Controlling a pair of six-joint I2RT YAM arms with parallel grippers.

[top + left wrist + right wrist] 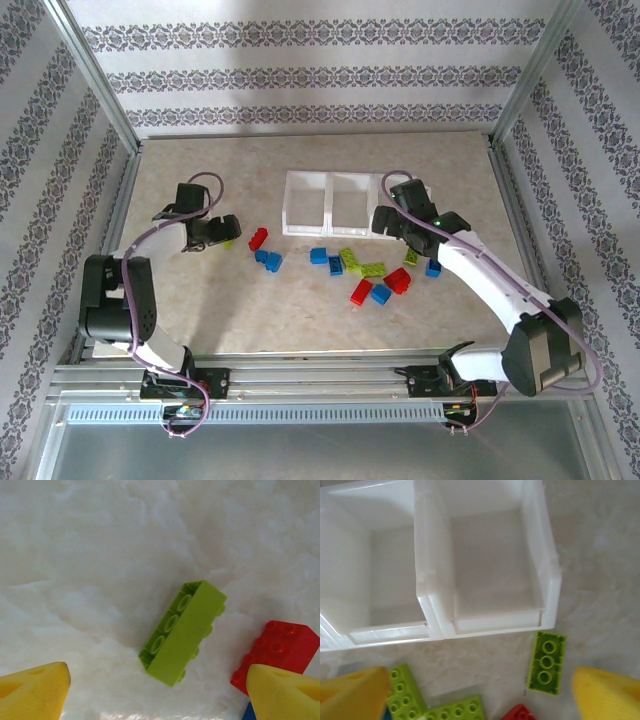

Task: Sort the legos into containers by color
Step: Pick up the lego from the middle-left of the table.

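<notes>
The legos lie scattered on the table in front of the containers [330, 203], a white three-compartment tray. My left gripper [222, 232] hovers open over a lime green lego [182, 631] lying on its side; its yellow fingers [32, 690] stand wide to either side and below it. A red lego [277, 650] lies next to the right finger. My right gripper [392, 225] is open just in front of the tray's front rim [490, 628], with nothing between its fingers [610, 695]. An upside-down green lego [547, 662] lies near the right finger. Both compartments in the right wrist view are empty.
More legos lie in the middle: red [258, 238], blue [268, 259], blue [320, 255], green [352, 258], red [397, 280], blue [380, 294], blue [433, 267]. Two green plates [405, 697] sit beside the right gripper's left finger. Metal frame posts border the table.
</notes>
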